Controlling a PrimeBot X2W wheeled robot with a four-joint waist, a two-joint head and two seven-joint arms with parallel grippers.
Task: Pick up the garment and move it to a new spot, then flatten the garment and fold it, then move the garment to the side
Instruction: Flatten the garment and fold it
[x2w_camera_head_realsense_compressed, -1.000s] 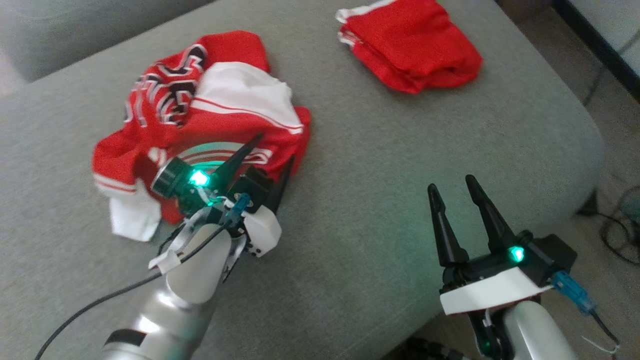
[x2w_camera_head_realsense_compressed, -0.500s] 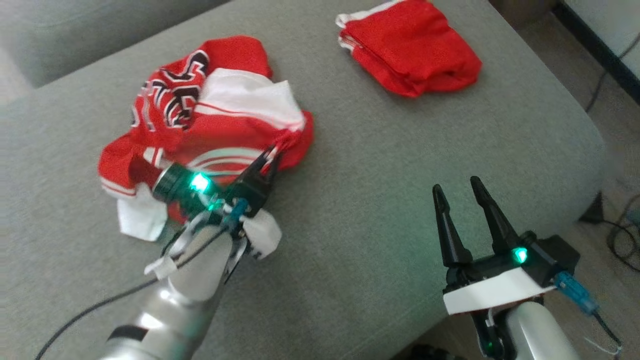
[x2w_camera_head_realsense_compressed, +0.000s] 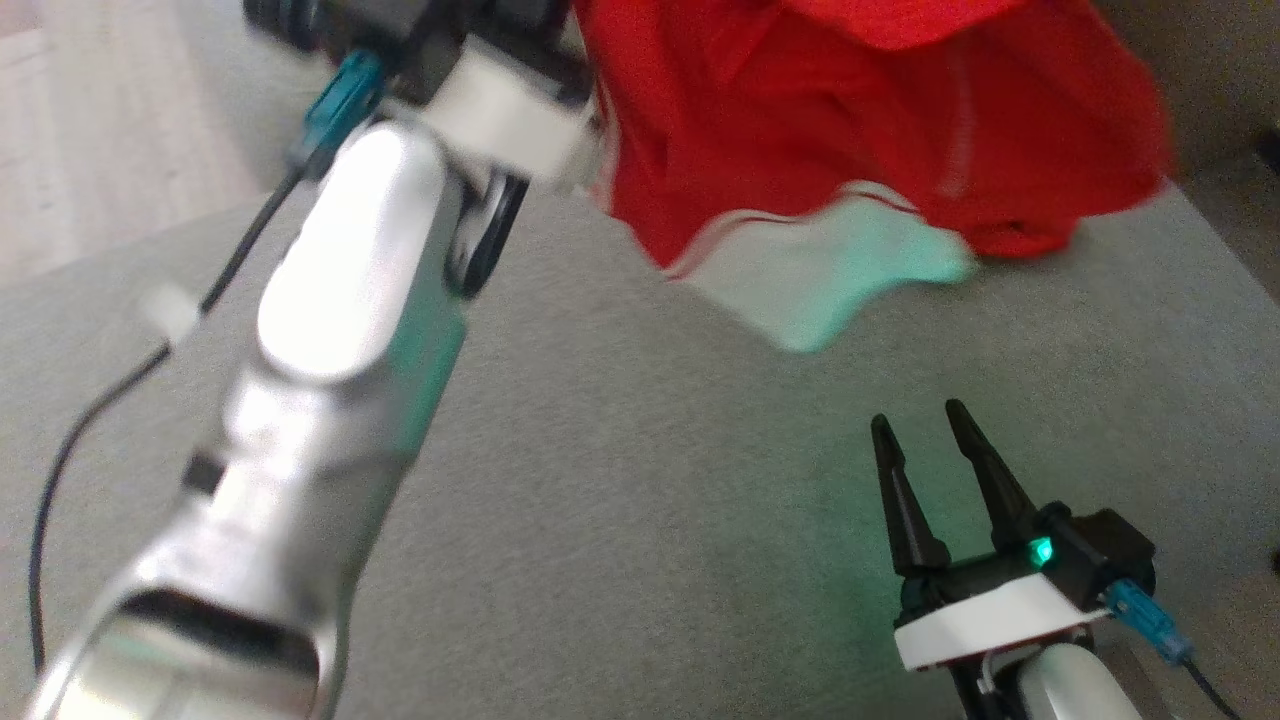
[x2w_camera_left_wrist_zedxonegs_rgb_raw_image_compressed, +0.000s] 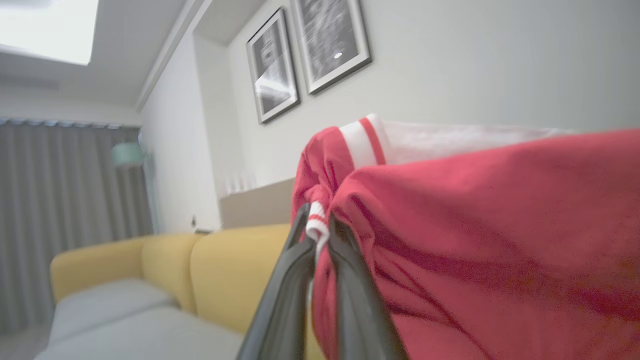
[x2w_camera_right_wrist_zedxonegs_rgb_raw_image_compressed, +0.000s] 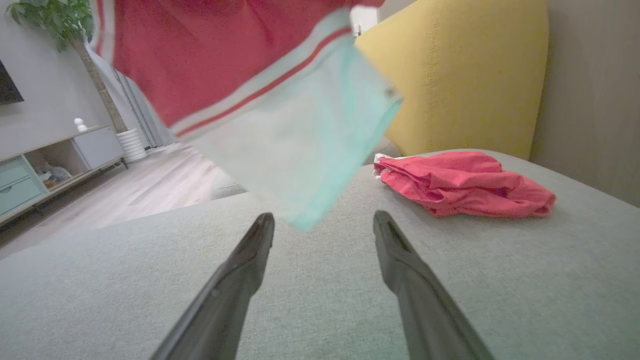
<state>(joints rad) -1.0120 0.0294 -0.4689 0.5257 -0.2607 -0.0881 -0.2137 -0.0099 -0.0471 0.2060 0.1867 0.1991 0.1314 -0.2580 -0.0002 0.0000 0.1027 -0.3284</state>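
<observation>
The garment (x2w_camera_head_realsense_compressed: 850, 120), a red jersey with white panels and stripes, hangs in the air above the grey cushion (x2w_camera_head_realsense_compressed: 600, 520). In the left wrist view my left gripper (x2w_camera_left_wrist_zedxonegs_rgb_raw_image_compressed: 316, 215) is shut on a bunched red-and-white striped hem of the garment (x2w_camera_left_wrist_zedxonegs_rgb_raw_image_compressed: 475, 225). My left forearm (x2w_camera_head_realsense_compressed: 330, 330) rises steeply up the head view, and its wrist sits at the top edge. My right gripper (x2w_camera_head_realsense_compressed: 925, 420) rests low over the cushion at the lower right, open and holding nothing. In the right wrist view the garment's white panel (x2w_camera_right_wrist_zedxonegs_rgb_raw_image_compressed: 300, 140) dangles just above my right fingertips (x2w_camera_right_wrist_zedxonegs_rgb_raw_image_compressed: 262, 225).
Another red garment (x2w_camera_right_wrist_zedxonegs_rgb_raw_image_compressed: 462, 182) lies folded on the cushion's far side. A yellow backrest (x2w_camera_right_wrist_zedxonegs_rgb_raw_image_compressed: 450, 75) stands behind it. A wooden floor, a low cabinet (x2w_camera_right_wrist_zedxonegs_rgb_raw_image_compressed: 55, 160) and a plant lie beyond the cushion's left edge.
My left gripper shut on the garment's edge and lifted it high off the cushion. The head camera has shifted. My right gripper kept its place, open.
</observation>
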